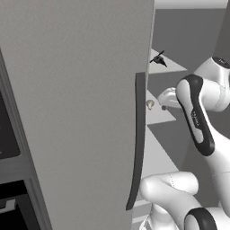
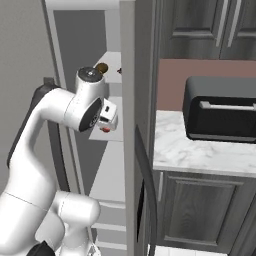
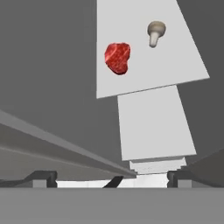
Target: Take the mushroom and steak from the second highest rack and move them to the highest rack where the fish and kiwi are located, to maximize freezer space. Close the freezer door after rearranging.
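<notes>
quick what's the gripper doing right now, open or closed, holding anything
Gripper: open and empty, poised over the second highest rack, where the steak and mushroom lie untouched.

The white arm rises from the base, elbow bent high, forearm reaching forward into the open cabinet. The gripper [image 3: 111, 177] points downward, its dark fingertips [image 3: 43, 177] spread wide apart, holding nothing.

Flat, even, rendered light fills all three views, with no glare. The freezer interior reads in dull grey with darker shaded walls, while its shelf panels [image 3: 144, 48] are paler. Edges stay sharp throughout, without blur or lens distortion; textures look slightly grainy.
</notes>
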Controlling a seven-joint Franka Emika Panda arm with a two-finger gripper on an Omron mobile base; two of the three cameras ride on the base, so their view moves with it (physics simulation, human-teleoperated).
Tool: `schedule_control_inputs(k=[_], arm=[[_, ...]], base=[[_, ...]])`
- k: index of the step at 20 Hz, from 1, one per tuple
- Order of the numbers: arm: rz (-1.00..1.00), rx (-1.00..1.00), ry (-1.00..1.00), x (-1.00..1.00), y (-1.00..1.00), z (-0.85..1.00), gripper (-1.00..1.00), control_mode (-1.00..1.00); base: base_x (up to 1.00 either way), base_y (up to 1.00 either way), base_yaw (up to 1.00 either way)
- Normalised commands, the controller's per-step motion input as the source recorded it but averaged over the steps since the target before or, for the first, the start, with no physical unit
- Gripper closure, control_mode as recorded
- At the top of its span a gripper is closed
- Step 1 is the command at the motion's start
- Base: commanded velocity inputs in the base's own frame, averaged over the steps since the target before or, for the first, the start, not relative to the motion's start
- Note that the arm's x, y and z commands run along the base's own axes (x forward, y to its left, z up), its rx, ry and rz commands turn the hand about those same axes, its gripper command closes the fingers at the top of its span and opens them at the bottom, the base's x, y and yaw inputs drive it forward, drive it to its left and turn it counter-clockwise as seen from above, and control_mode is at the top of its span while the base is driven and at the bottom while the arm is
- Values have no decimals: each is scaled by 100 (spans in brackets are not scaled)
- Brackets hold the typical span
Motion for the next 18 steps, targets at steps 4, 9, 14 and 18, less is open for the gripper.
schedule_control_inputs(k=[4,9,14,18], arm=[[0,5,7,16,-1,-25,-100,-100],[1,0,11,9,0,-27,-100,-100],[7,0,5,77,0,-66,-100,-100],[0,-2,5,63,-7,-51,-100,-100]], base=[[0,0,0],[0,0,0],[0,0,0],[0,0,0]])
